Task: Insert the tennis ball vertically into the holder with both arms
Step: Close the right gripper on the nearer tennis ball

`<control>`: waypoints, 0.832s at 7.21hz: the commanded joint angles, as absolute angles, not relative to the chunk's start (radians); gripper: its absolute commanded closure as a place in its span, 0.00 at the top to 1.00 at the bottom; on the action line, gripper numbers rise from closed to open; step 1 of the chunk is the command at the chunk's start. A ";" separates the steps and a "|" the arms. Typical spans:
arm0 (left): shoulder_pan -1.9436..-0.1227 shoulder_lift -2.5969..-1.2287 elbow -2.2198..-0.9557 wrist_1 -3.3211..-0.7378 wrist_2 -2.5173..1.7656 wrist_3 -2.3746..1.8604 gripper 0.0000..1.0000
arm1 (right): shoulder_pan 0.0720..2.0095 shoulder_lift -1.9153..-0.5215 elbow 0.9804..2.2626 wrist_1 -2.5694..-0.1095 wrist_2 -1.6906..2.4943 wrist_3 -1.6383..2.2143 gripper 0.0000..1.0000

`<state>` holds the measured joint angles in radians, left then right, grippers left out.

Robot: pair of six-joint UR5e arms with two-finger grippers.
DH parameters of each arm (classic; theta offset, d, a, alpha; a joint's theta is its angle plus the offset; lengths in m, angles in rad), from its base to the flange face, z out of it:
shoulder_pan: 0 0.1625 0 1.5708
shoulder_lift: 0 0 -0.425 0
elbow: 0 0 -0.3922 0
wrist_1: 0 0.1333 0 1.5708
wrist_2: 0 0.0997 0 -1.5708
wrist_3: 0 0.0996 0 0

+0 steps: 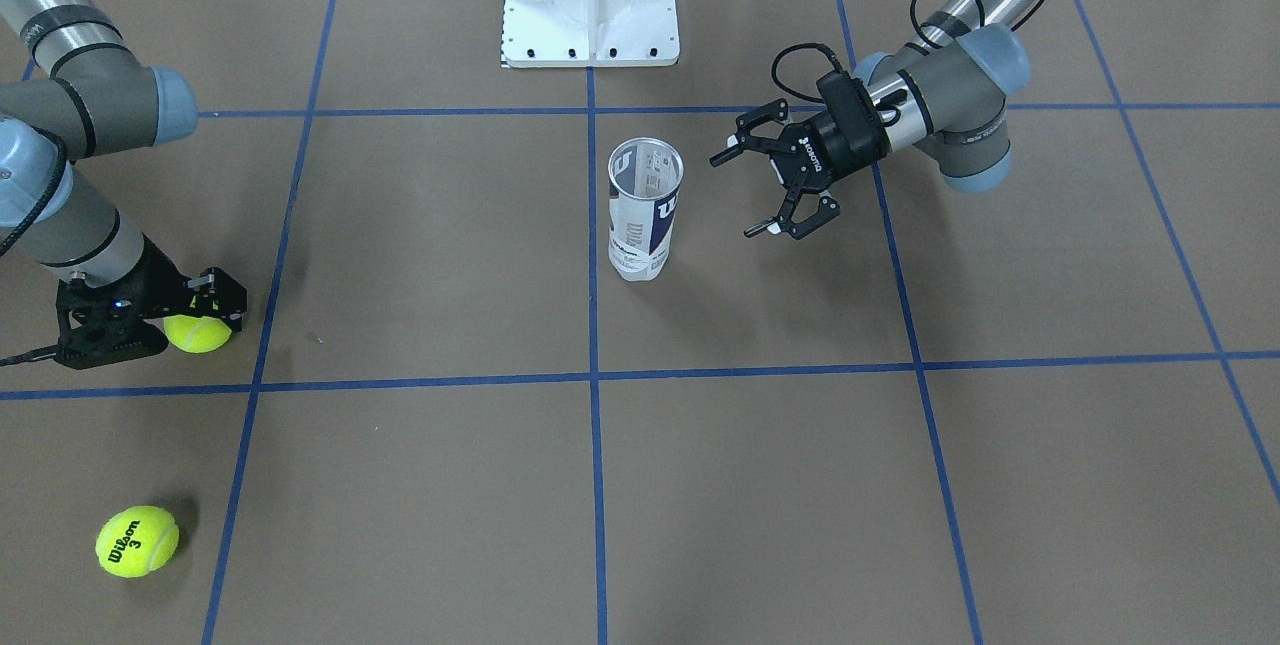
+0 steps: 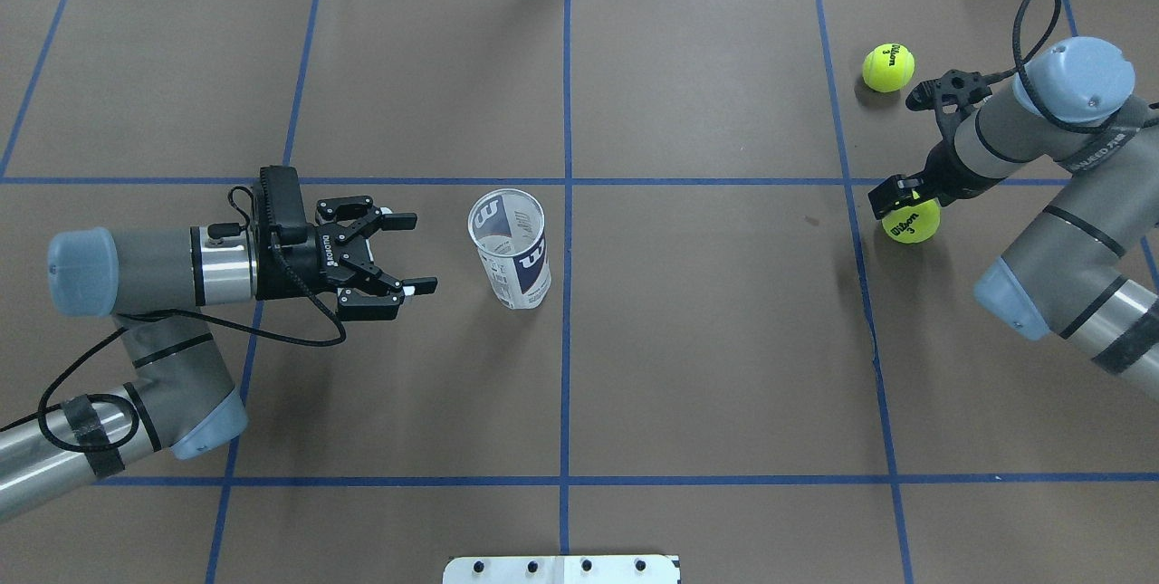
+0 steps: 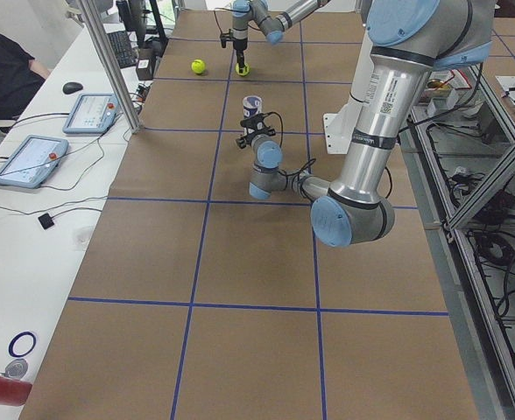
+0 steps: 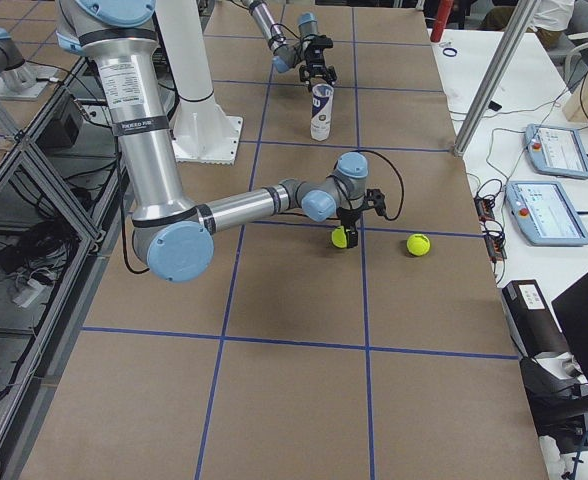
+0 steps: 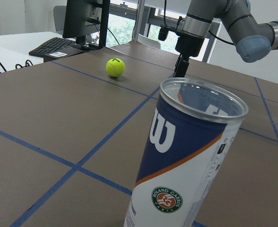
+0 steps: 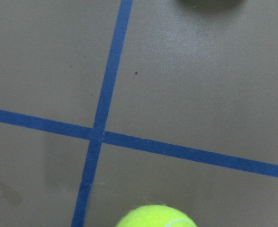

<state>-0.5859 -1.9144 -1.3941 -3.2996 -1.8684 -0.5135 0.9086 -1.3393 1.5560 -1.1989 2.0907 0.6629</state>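
A clear, silver-rimmed plastic can (image 2: 510,249) stands upright beside the left gripper (image 2: 416,254), jaws spread. The right gripper (image 2: 904,202) tops a fuzzy yellow ball (image 2: 916,226); its jaws stand open.

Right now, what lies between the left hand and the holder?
Nothing: only bare brown table separates the open left hand from the upright holder, clearest in the overhead view.

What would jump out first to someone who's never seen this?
A clear tennis-ball can stands upright mid-table, and the left gripper hangs open right beside it, not touching. Off to the robot's right, the right gripper is down over one bright yellow ball while a second ball lies loose nearby.
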 commanded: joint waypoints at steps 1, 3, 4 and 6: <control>-0.586 -1.914 -1.393 -3.300 -1.868 -0.506 0.99 | 0.907 -1.339 1.555 -1.200 2.101 0.661 0.98; -0.586 -1.913 -1.393 -3.300 -1.868 -0.500 0.99 | 0.907 -1.342 1.555 -1.201 2.102 0.661 0.95; -0.586 -1.913 -1.393 -3.300 -1.868 -0.500 0.99 | 0.907 -1.344 1.555 -1.203 2.102 0.661 0.91; -0.587 -1.913 -1.394 -3.301 -1.868 -0.500 0.99 | 0.907 -1.342 1.555 -1.201 2.105 0.663 0.58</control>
<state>-0.5865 -1.9129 -1.3931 -3.3006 -1.8684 -0.5003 0.9070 -1.3424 1.5555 -1.2021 2.1036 0.6615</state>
